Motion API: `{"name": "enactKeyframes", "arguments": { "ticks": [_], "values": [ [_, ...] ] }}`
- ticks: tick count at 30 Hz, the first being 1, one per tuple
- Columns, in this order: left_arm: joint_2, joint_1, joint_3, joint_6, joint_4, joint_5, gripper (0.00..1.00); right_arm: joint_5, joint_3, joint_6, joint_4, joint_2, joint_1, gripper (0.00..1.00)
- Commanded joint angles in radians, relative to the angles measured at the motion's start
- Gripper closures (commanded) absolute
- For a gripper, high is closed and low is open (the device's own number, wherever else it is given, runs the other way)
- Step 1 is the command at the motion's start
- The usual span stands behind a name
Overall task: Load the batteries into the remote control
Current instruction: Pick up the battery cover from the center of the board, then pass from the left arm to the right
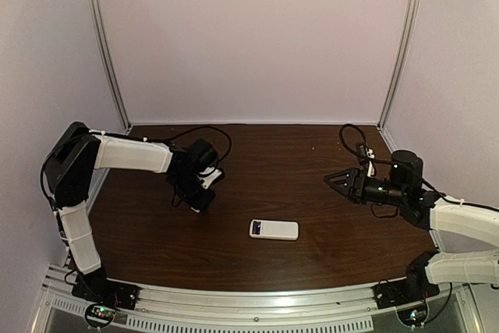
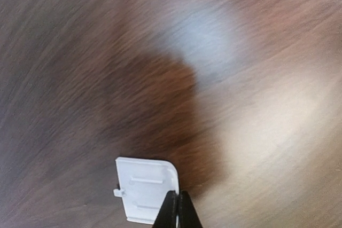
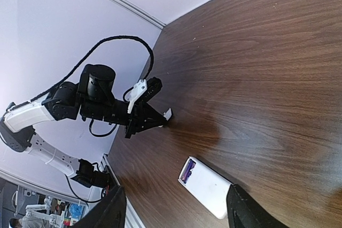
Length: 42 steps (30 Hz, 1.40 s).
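The left gripper (image 2: 177,198) pinches a small white lid (image 2: 143,188). The right gripper (image 1: 337,180) is open, holding nothing. The remote control (image 1: 274,229) lies on the tabletop (image 1: 312,154) between them.

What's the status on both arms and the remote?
Left gripper shut on small white cover. Right gripper open, empty. Remote control flat on table, purple-blue batteries apparently at one end. Nothing blocking it.
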Motion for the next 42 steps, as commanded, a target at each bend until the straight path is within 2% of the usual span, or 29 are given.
{"name": "enactKeyframes", "arguments": {
  "ticks": [1,10,15,25,30,34,42],
  "values": [
    [-0.093,0.008,0.051,0.034,0.027,0.237,1.00,-0.044,0.045,-0.037,0.020,0.012,-0.006,0.35],
    [-0.363,-0.003,0.054,0.074,0.241,0.863,1.00,-0.179,0.081,-0.044,0.168,-0.008,0.009,0.38],
    [-0.441,-0.050,0.055,0.013,0.396,1.059,1.00,-0.237,0.156,-0.077,0.212,0.004,0.066,0.41],
    [-0.469,-0.191,0.092,-0.059,0.586,1.179,1.00,-0.296,0.323,-0.149,0.272,0.084,0.243,0.47],
    [-0.472,-0.211,0.087,-0.141,0.724,1.239,1.00,-0.317,0.380,-0.200,0.267,0.103,0.331,0.51],
    [-0.470,-0.222,0.090,-0.170,0.768,1.245,1.00,-0.305,0.404,-0.253,0.256,0.099,0.392,0.53],
    [-0.440,-0.236,0.082,-0.256,0.886,1.282,1.00,-0.280,0.495,-0.378,0.140,0.149,0.481,0.53]
  ]
}}
